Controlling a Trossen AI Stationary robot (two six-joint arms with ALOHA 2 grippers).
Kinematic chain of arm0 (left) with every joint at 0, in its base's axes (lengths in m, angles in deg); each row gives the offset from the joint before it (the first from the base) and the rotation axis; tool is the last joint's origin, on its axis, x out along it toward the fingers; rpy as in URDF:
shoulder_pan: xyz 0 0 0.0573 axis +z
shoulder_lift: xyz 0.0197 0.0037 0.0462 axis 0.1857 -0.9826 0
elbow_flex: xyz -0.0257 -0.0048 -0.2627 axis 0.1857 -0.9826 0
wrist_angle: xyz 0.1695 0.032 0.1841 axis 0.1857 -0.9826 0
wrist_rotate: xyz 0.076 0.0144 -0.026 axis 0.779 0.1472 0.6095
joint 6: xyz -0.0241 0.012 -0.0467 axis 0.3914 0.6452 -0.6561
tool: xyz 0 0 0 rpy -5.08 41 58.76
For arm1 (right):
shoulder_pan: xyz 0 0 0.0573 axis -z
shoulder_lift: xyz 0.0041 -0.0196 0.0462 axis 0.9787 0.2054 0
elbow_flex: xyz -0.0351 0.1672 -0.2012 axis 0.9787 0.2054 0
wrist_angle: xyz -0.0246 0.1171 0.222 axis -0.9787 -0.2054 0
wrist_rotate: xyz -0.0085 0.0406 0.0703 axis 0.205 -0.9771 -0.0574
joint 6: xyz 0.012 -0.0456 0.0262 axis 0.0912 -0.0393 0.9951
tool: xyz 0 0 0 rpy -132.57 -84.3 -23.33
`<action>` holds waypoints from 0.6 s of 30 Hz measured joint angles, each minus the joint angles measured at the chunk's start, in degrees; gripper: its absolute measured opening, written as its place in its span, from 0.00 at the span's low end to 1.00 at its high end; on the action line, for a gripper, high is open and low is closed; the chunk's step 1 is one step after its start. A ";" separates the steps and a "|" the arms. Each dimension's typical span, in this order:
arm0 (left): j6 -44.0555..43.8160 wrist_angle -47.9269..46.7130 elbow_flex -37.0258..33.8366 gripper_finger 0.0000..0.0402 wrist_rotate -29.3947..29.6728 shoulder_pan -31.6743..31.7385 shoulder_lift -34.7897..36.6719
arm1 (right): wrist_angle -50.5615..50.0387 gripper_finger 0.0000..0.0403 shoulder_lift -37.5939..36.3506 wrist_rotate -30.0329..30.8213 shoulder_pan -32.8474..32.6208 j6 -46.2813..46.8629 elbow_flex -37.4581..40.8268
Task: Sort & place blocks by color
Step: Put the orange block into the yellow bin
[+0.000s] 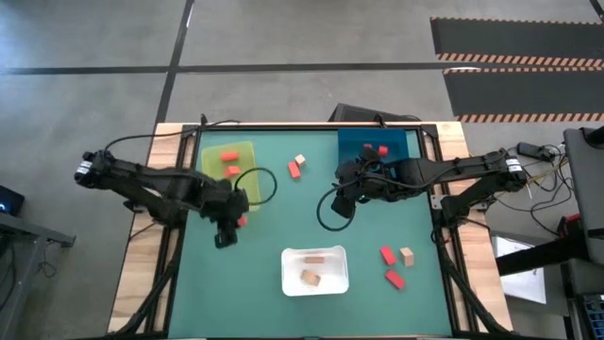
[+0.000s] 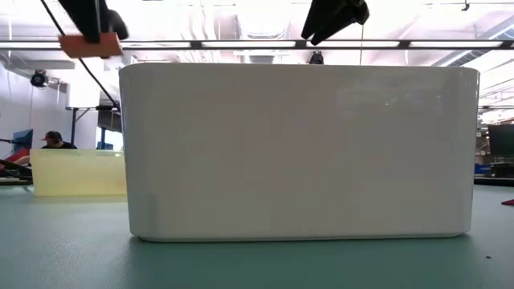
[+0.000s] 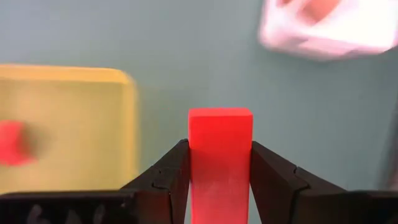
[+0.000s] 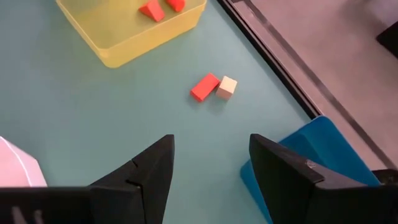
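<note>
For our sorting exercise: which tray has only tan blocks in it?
The white tray nearest the table's front edge; two tan blocks lie inside, while the yellow-green and blue trays hold red ones.

The left gripper hangs above the table with its fingers clamped, while the right gripper hovers with fingers spread.

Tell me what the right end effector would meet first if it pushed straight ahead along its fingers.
Probably bare green table: the open right end effector points down at empty mat. The orange-red block and tan block lie farther along that line; depth is unclear.
</note>
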 joint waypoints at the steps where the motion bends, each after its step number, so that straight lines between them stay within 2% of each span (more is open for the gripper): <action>1: 3.79 -1.86 0.62 0.30 0.96 1.35 -0.30 | 0.00 0.50 0.00 0.04 0.00 0.15 0.00; 5: 20.38 -4.97 1.44 0.30 4.47 7.05 -1.48 | 0.02 0.50 0.00 0.41 0.00 1.50 0.00; 8: 29.69 -4.89 -0.01 0.30 5.44 12.53 -1.89 | 0.02 0.50 0.00 0.43 0.05 3.01 0.00; 13: 38.45 -1.13 -4.53 0.30 6.01 22.30 -1.66 | 0.02 0.50 0.00 0.48 0.07 4.42 0.00; 18: 43.10 5.54 -10.00 0.30 4.41 29.87 -1.46 | 0.02 0.50 0.00 0.52 0.13 5.73 0.00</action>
